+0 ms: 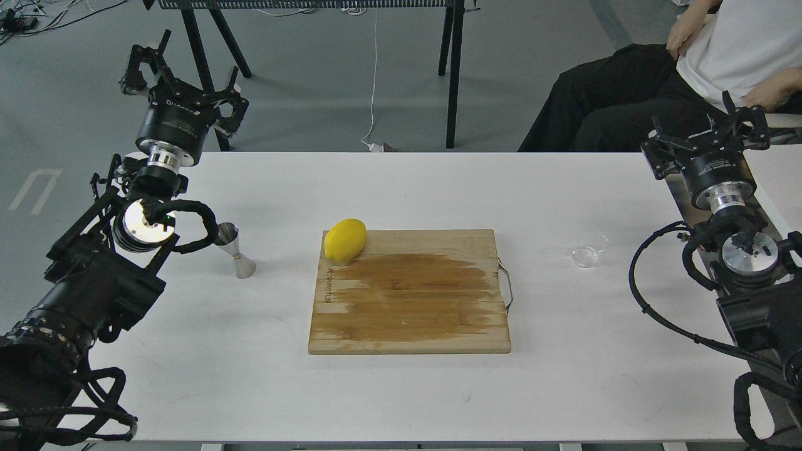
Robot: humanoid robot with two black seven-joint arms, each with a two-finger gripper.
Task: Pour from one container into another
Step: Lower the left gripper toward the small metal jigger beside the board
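The small clear cup (590, 248) stands upright on the white table (250, 376), right of the board. The steel hourglass jigger (235, 250) stands upright on the left side, just right of my left arm's cable loop. My left gripper (185, 84) is raised beyond the table's far left edge, well behind the jigger, fingers spread open and holding nothing. My right gripper (707, 133) hangs over the far right edge, behind and to the right of the cup, open as well and empty. Whether the cup holds liquid cannot be made out.
A wooden cutting board (410, 300) with a damp patch lies mid-table, with a yellow lemon (345, 240) on its far left corner. A seated person (689, 69) is beyond the far right corner. Black legs of another stand (452, 69) rise behind the table.
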